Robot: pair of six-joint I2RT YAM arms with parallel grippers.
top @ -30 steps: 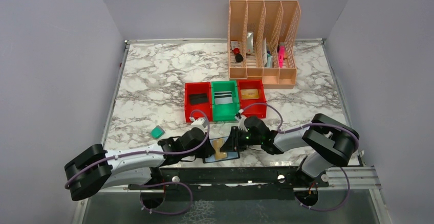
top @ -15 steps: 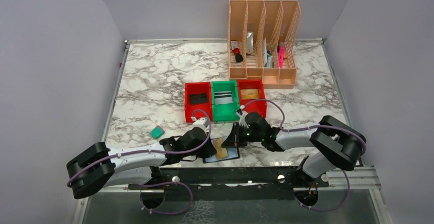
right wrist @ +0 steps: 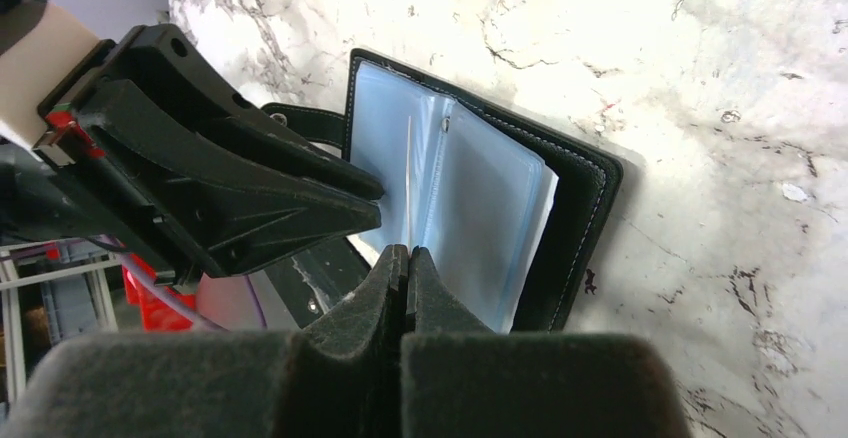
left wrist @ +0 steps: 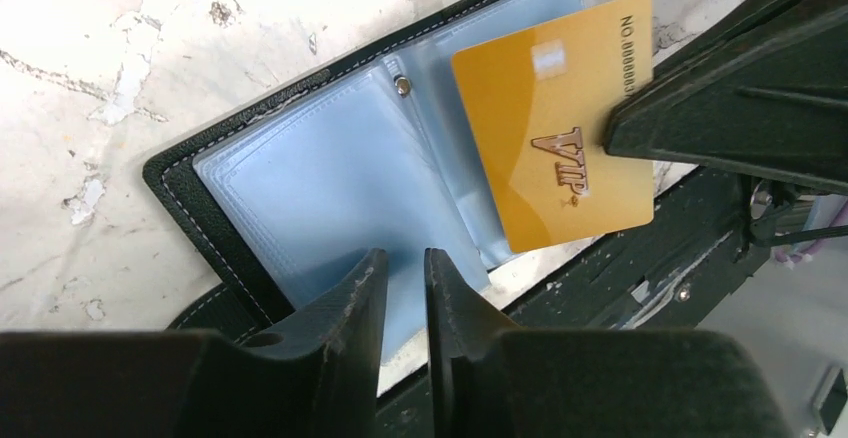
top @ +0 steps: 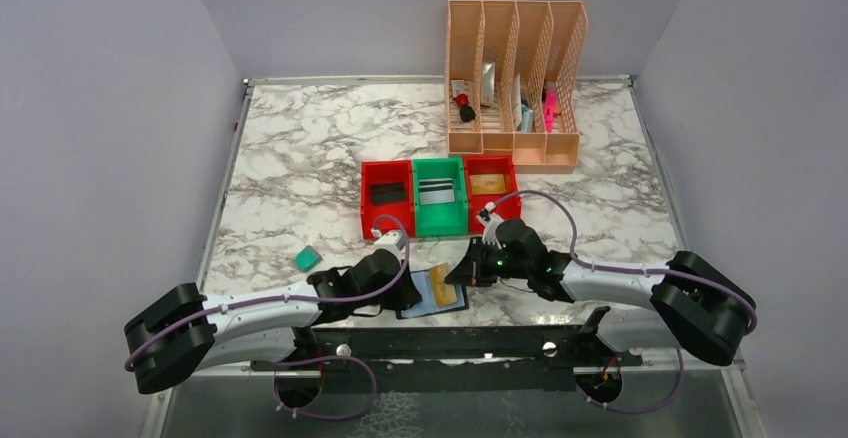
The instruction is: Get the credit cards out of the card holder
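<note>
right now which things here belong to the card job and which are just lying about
job: card holder, gold card, left pincer, right pincer, bins
lying about: rack, teal block

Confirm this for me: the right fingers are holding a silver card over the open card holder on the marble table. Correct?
No: it is a gold card, marked VIP, not silver; the left wrist view shows it. The right fingers do grip it over the open card holder on the marble table.
</note>
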